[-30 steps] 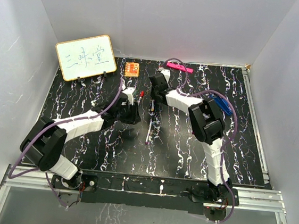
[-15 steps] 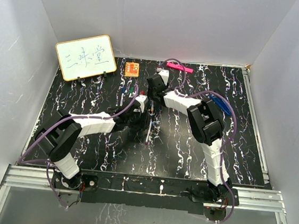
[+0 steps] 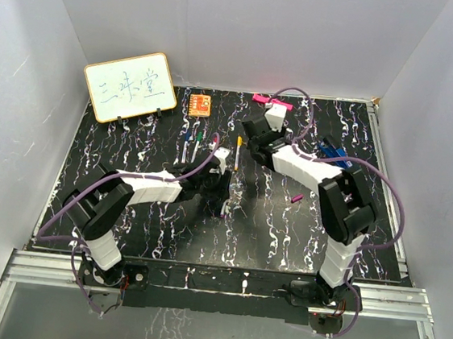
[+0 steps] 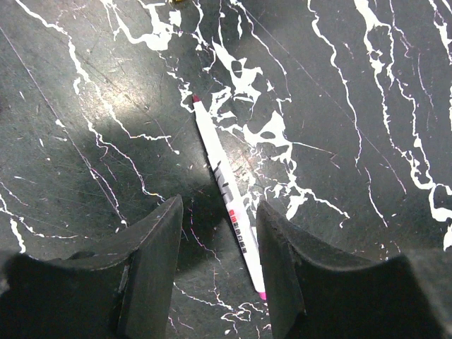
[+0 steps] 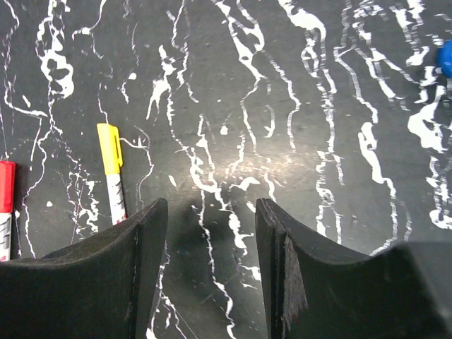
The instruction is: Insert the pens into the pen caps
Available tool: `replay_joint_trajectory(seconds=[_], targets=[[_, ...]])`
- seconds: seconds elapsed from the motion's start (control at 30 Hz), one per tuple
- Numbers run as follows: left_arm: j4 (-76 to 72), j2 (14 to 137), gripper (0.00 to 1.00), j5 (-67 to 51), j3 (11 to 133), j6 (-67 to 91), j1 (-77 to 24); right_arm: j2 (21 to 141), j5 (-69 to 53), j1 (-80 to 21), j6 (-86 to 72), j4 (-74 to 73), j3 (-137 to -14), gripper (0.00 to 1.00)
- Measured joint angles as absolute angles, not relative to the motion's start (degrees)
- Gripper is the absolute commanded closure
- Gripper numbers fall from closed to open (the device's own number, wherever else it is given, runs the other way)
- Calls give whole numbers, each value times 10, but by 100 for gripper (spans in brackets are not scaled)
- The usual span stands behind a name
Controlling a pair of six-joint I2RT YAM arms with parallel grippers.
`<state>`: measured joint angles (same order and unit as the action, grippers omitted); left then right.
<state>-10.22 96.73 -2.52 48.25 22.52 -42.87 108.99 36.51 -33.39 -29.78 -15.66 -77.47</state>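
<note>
An uncapped white pen [image 4: 227, 194] with a dark red tip and a pink end lies flat on the marbled black table. My left gripper [image 4: 219, 226] is open just above it, and the pen runs between the fingers, closer to the right one. In the top view this pen [image 3: 224, 208] pokes out below the left gripper [image 3: 222, 187]. My right gripper [image 5: 210, 233] is open and empty over bare table. A yellow-capped pen [image 5: 111, 169] and a red-capped pen [image 5: 6, 201] lie to its left. A loose purple cap [image 3: 295, 199] lies by the right arm.
Other capped pens [image 3: 197, 140] lie at the back centre-left. A whiteboard [image 3: 130, 86] and an orange object [image 3: 200, 104] stand at the back. A pink bar [image 3: 261, 99] sits behind the right arm. A blue clip-like object [image 3: 335, 156] lies to the right.
My left gripper has moved right and now sits over the uncapped pen. My right arm has swung to the right, uncovering the yellow-capped pen and the purple cap.
</note>
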Motion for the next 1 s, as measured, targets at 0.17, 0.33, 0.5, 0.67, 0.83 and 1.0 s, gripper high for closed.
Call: replay_joint_trajectory(seconds=[0.17, 0.33, 0.5, 0.67, 0.83, 1.0], targets=[[-98, 983, 56, -23, 493, 220, -435, 1032, 382, -323, -306, -149, -734, 50], [-82, 999, 60, -12, 515, 212, -444, 985, 393, -310, -324, -160, -692, 50], [-43, 1016, 63, 10, 547, 199, -455, 949, 405, -306, -346, -184, -657, 50], [27, 1036, 63, 57, 594, 183, -477, 912, 405, -306, -370, -215, -616, 50], [93, 1044, 64, 100, 620, 179, -494, 877, 406, -306, -384, -235, -588, 50], [144, 1044, 68, 122, 632, 187, -504, 857, 408, -306, -396, -245, -585, 50]])
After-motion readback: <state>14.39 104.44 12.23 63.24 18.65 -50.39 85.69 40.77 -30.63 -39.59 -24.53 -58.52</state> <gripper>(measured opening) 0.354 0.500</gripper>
